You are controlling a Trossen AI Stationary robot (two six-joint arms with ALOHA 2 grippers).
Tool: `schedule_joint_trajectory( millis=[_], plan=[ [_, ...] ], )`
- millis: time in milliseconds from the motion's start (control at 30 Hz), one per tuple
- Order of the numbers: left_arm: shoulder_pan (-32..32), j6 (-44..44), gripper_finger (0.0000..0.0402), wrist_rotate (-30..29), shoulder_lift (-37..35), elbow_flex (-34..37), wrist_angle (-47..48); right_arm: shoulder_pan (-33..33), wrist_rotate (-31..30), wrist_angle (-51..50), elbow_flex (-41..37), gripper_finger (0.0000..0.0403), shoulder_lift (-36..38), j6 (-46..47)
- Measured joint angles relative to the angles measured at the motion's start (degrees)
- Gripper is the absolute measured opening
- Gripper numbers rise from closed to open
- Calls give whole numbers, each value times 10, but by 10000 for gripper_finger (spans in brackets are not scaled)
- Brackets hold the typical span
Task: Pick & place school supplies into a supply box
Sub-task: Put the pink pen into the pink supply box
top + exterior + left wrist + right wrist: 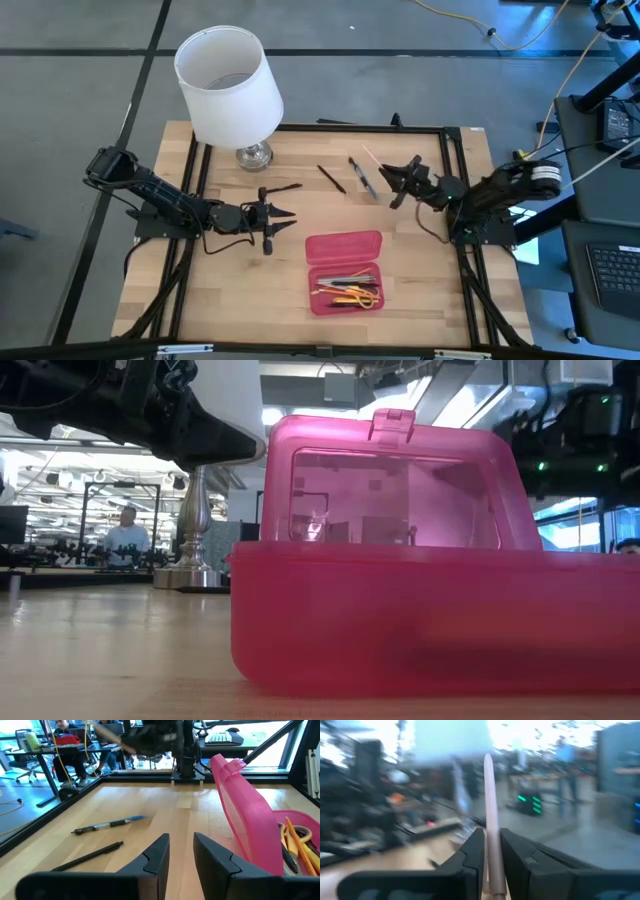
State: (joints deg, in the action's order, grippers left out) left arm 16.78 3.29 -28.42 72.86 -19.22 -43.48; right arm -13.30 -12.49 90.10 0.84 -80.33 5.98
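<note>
**Right arm carries a wooden pencil; the case lies to its near-left**

The right gripper [402, 180] is clamped on a thin wooden pencil [490, 810], which stands up between its 2 fingers in the right wrist view. In the high view it hangs over the far-right part of the table [420, 270], raised above the wood. The pink supply box [344, 272] sits open toward the near edge, to the left of this gripper; its long axis runs left to right, lid upright on the far side. Pens and yellow-handled scissors [352, 296] already lie in the tray. My judgement: the pencil must turn to match that long axis and clear the raised lid.

3 supplies remain on the wood, a black pen [332, 178] and a grey pen [361, 177], both just left of the right gripper, and another black pen beside the left gripper. The left gripper [280, 223], fingers slightly parted and empty, hovers left of the box. A lamp [232, 85] stands at the far-left.
</note>
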Motion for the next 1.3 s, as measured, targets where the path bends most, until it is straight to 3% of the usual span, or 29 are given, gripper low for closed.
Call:
schedule_joint_trajectory(
  millis=[233,400,533,833,967,1167,1300],
  plan=[
    [0,0,78,0,0,0,0,30,122,-4,4,57,95,12],
    [0,0,81,0,0,0,0,76,142,-68,47,57,131,8],
    [0,0,79,0,0,0,0,121,143,-220,120,57,149,-24],
    [0,0,81,0,0,0,1,243,141,-686,346,57,157,-85],
    [0,0,83,0,0,0,2,312,93,-769,389,57,138,-59],
    [0,0,80,0,0,0,2,412,-33,-794,389,57,89,12],
    [0,0,77,0,0,0,2,457,-60,-787,389,57,34,44]
  ],
)
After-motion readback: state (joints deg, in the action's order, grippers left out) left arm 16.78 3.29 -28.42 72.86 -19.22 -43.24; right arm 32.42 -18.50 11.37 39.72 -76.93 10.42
